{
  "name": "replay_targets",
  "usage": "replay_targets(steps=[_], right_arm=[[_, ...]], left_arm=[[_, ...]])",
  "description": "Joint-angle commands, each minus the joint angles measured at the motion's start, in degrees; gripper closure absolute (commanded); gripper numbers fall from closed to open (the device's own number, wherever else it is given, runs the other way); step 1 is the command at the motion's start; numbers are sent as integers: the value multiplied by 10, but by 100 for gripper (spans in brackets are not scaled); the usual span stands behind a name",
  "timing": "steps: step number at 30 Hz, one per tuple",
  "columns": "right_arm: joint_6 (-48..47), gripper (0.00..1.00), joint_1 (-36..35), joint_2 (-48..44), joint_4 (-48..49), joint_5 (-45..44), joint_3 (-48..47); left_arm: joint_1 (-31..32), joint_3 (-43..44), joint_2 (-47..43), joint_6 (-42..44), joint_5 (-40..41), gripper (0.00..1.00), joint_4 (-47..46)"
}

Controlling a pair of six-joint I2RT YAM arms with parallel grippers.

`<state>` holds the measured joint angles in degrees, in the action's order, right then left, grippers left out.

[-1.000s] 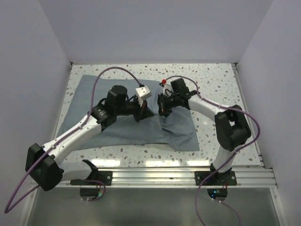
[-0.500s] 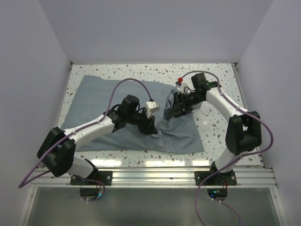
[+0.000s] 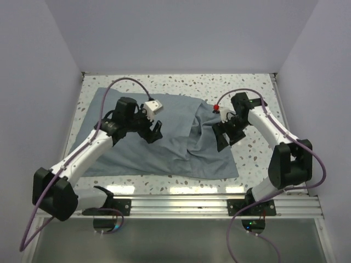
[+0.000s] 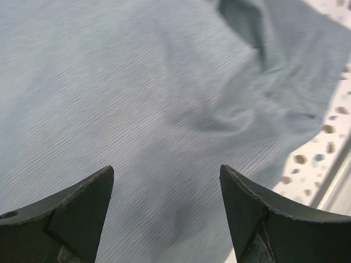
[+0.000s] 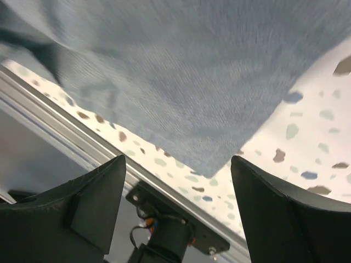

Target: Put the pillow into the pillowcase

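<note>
The grey-blue pillowcase (image 3: 164,156) lies spread and wrinkled across the table, with a raised fold near its middle. The pillow does not show in any view. My left gripper (image 3: 154,133) hovers over the cloth's middle, open; in the left wrist view the pillowcase (image 4: 137,82) fills the picture below the empty left gripper (image 4: 166,167). My right gripper (image 3: 224,139) is open at the cloth's right part. In the right wrist view the right gripper (image 5: 178,158) holds nothing, and the pillowcase (image 5: 192,66) ends in a corner just above it.
The speckled table (image 3: 247,87) is walled in at the back and on both sides. An aluminium rail (image 3: 181,205) runs along the near edge with both arm bases on it. The rail (image 5: 33,104) and a base bracket (image 5: 170,230) show under the right gripper.
Both grippers have opened and let go of the pillowcase. The left arm has drawn back to the left, and the right arm has moved right and nearer. The cloth has settled flatter.
</note>
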<state>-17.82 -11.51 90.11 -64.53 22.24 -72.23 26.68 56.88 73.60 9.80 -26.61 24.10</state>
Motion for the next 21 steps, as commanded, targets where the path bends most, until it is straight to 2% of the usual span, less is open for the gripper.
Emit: replay_targets(steps=[1, 3, 5, 7, 8, 9, 10, 12, 15, 16, 17, 19, 21], right_arm=[[-29, 19, 6, 9, -4, -80, 48], [-32, 19, 7, 19, 13, -90, 60], [-33, 19, 13, 35, 26, -101, 67], [-34, 19, 28, 47, 29, -99, 61], [-38, 4, 36, 56, 27, -88, 58], [-46, 1, 44, 59, 25, -84, 55], [-61, 1, 60, 58, 27, -85, 53], [-76, 1, 86, 52, 30, -88, 53], [-105, 1, 113, 39, 34, -105, 61], [-111, 2, 129, 38, 33, -109, 61], [-115, 1, 136, 36, 26, -112, 60], [-128, 1, 159, 28, 22, -114, 60], [-143, 2, 173, 17, 22, -120, 67]], left_arm=[[-42, -6, -38, 71, 78, 18, 114], [-84, -28, -39, 85, 101, 18, 118], [-90, -59, -26, 101, 128, 18, 105], [-90, -70, 28, 112, 131, 16, 72], [-89, -62, 57, 112, 120, 16, 68], [-88, -53, 118, 111, 111, 15, 50], [-76, -24, 174, 97, 107, 14, 24], [-53, 11, 224, 83, 107, 13, -7], [4, 120, 331, 43, 127, 13, -34], [20, 192, 358, 6, 127, 13, -31], [26, 227, 404, -11, 112, 13, -26], [34, 304, 434, -51, 100, 13, -16], [34, 342, 446, -55, 95, 11, -17]])
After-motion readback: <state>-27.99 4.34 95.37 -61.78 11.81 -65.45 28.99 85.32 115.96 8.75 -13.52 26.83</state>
